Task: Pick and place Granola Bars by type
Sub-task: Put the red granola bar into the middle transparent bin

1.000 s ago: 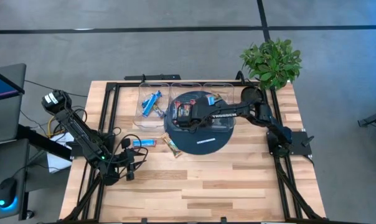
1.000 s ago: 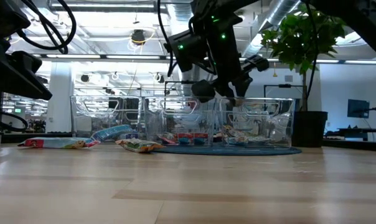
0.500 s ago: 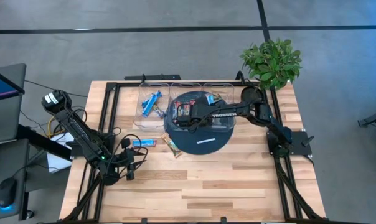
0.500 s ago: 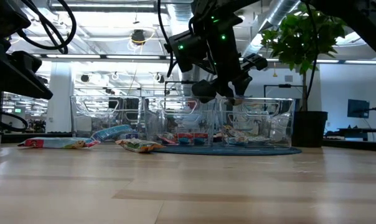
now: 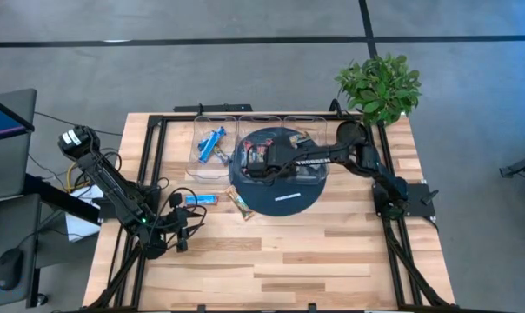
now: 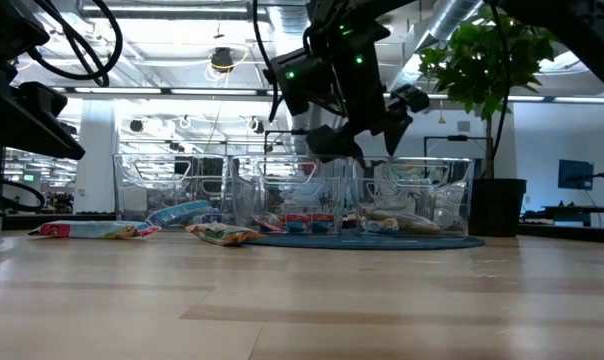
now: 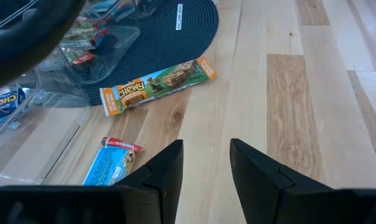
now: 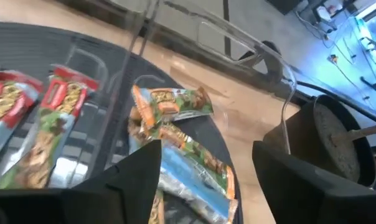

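Three clear bins (image 5: 255,122) stand side by side at the far edge of a dark round mat (image 5: 280,196). Blue Granola Bars (image 5: 212,143) lie in the left bin, red ones (image 8: 54,102) in the middle, orange-brown ones (image 8: 175,102) in the right. My right gripper (image 6: 367,125) hangs open above the wall between the middle and right bins, the orange-brown bars below its fingers (image 8: 138,180). One blue bar (image 7: 110,165) and one orange-brown bar (image 7: 157,84) lie flat on the table, near the mat's left edge. My left gripper (image 7: 206,155) stands open near the table's left edge, close to the blue bar, holding nothing.
A potted plant (image 5: 380,87) stands at the far right corner, behind the bins. A black frame rail (image 5: 158,165) runs along the table's left side. Bare wood (image 5: 315,252) stretches from the mat to the near edge.
My right gripper has opened over the bins. The orange-brown bar that hung below its fingers has dropped into the right bin and lies flat there. The arm has stayed in place.
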Controlling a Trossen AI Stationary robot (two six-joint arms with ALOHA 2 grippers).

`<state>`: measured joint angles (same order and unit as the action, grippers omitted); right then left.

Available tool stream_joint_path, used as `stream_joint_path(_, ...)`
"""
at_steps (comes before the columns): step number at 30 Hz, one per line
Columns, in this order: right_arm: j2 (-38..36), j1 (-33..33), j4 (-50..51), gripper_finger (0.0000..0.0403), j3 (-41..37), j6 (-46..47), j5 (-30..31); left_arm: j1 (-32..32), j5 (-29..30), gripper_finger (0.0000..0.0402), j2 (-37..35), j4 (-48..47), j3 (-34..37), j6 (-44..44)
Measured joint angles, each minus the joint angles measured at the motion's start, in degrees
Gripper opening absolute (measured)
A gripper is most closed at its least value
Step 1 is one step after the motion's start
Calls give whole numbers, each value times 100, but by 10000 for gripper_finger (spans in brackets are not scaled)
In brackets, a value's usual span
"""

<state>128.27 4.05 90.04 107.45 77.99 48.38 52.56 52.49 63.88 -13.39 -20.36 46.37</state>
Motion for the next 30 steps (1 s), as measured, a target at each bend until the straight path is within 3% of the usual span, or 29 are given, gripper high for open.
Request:
stream_joint_path(6,-1,-240,0,245,281,-360,372,0,35,128,0,0,0,0)
stream_joint_path(13,-2,-932,-4,226,1249,-1263,1251,-2,45,128,0,-1,0,0)
stream_joint_path(21,-2,-2241,-94,206,2304,-3012,2185,-4,208,128,0,-4,-2,0)
stream_joint_path(25,-2,-2951,-89,199,2407,-4047,2514,-4,232,128,0,-4,-2,0)
stream_joint_path(30,-2,-3677,-15,192,2407,-4589,2549,-4,112,128,0,-129,-4,-2)
